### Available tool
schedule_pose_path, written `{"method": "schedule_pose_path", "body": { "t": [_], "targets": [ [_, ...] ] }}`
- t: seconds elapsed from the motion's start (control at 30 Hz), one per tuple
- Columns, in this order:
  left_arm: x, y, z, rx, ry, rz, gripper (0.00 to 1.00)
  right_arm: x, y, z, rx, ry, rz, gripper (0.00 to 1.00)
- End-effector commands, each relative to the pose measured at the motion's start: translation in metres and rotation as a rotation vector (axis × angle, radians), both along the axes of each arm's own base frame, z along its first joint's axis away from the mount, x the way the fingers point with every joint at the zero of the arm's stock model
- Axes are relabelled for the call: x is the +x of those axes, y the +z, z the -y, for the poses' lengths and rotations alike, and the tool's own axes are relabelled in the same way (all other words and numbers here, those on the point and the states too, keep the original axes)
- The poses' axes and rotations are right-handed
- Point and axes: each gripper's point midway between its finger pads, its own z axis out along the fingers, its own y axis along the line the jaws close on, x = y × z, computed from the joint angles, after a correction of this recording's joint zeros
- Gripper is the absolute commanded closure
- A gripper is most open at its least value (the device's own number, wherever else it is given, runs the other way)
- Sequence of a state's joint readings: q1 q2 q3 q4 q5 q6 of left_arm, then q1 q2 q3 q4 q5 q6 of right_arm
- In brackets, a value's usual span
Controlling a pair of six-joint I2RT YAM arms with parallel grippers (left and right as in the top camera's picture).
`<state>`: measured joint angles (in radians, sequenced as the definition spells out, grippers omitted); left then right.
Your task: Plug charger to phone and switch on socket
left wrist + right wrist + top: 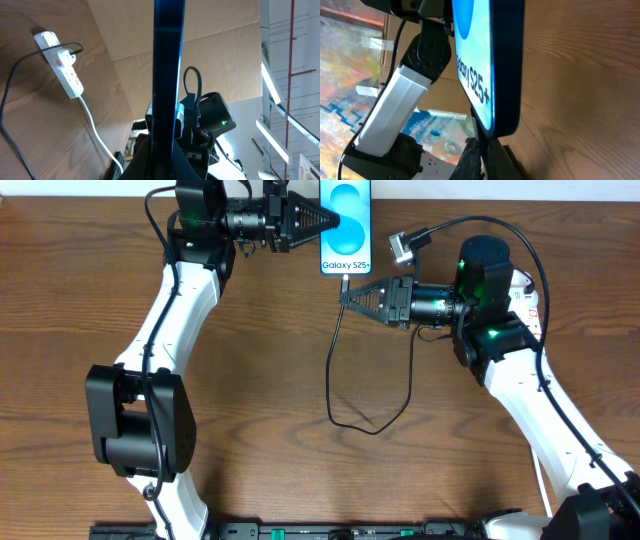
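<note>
**A:** So, why is the left gripper (326, 222) clamping the phone (348, 210) by its side edge?

**B:** It is bracing it, I am guessing, in the air well above the table. That way the phone is not sliding away while the plug is pushing in.

**A:** And the right gripper (344, 294)?

**B:** It is pinching the charger (334, 360) just behind the connector tip and aiming it at the phone's bottom edge. Gripping that close is stiffening the tip, and the slack is lying looped on the wood.

**A:** Is the tip sitting in the port?

**B:** I cannot tell, as the fingers are hiding it in the right wrist view.

**A:** And the socket (65, 70)?

**B:** It is lying well apart from the phone, with the white adapter (65, 57) sitting in it. Its switch is probably waiting for a free gripper.
</note>
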<state>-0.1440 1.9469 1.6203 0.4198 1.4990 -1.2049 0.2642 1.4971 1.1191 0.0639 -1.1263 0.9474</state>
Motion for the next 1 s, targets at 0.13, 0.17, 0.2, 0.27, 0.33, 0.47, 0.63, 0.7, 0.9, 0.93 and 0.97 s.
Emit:
{"method": "schedule_pose_path", "body": {
  "t": [0.13,0.17,0.2,0.27,0.33,0.47,0.63,0.7,0.9,0.93,0.97],
  "targets": [
    [-0.0155,0.0122,-0.0013,-0.003,-0.071,0.031,0.93,0.0034,0.0062,0.0004,-0.002,-0.021,0.024,0.99],
    [-0.0154,0.0122,-0.0015,-0.003,-0.071,0.028,0.93,0.0033,0.0063,0.0008,-0.002,-0.019,0.028,0.99],
    [-0.0155,0.0122,-0.0013,-0.003,-0.071,0.022,0.93,0.0031,0.0063,0.0013,-0.002,-0.016,0.033,0.99],
    [-0.0155,0.0122,-0.0013,-0.002,-0.071,0.013,0.93,0.004,0.0061,0.0027,-0.003,-0.018,0.039,0.99],
    [-0.0155,0.0122,-0.0013,-0.002,-0.071,0.01,0.93,0.0044,0.0063,0.0041,-0.003,-0.017,0.046,0.99],
    [-0.0155,0.0122,-0.0013,-0.002,-0.071,-0.004,0.93,0.0054,0.0064,0.0058,-0.003,-0.021,0.046,0.99],
    [-0.0155,0.0122,-0.0013,-0.001,-0.071,-0.013,0.93,0.0052,0.0062,0.0056,-0.003,-0.02,0.045,0.99],
    [-0.0155,0.0122,-0.0013,-0.001,-0.071,-0.012,0.93,0.0051,0.0061,0.0056,-0.003,-0.02,0.044,0.99],
    [-0.0155,0.0122,-0.0013,-0.001,-0.071,-0.012,0.93,0.0027,0.0066,0.0055,0.002,-0.006,0.041,0.99],
    [-0.0155,0.0122,-0.0013,-0.001,-0.071,-0.012,0.93,0.0025,0.0066,0.0054,0.002,-0.004,0.039,0.99],
    [-0.0155,0.0122,-0.0013,-0.001,-0.071,-0.012,0.93,0.0024,0.0064,0.0054,0.003,-0.005,0.034,0.99]
  ]
}}
